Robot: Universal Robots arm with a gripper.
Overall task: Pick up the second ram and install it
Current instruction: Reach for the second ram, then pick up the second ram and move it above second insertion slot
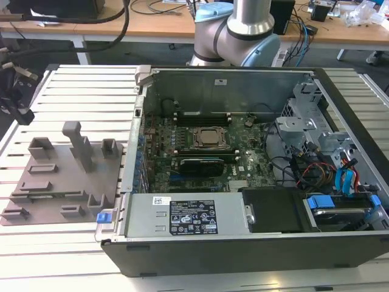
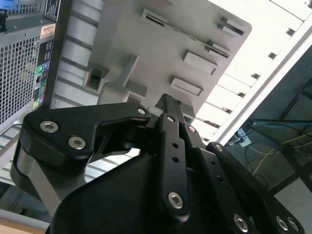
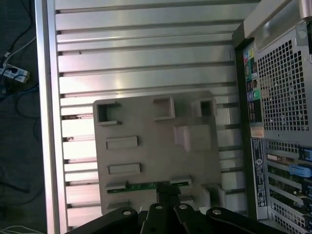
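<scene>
Slatted metal surface [image 1: 85, 97], grey tray [image 1: 67, 179] at nine o'clock of the open computer [image 1: 243, 255]. Now the end effector [image 3: 168, 189] hangs directly over the green ram stick [image 3: 146, 185] in its tray slot, with nothing clamped. Pick-up stage, I'd say: it calls for a square grip.

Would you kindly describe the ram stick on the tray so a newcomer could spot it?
Next to the open computer case lies a grey tray. In the first wrist view, the ram sits in the slot nearest the gripper: the only thin green strip among grey shapes.
</scene>
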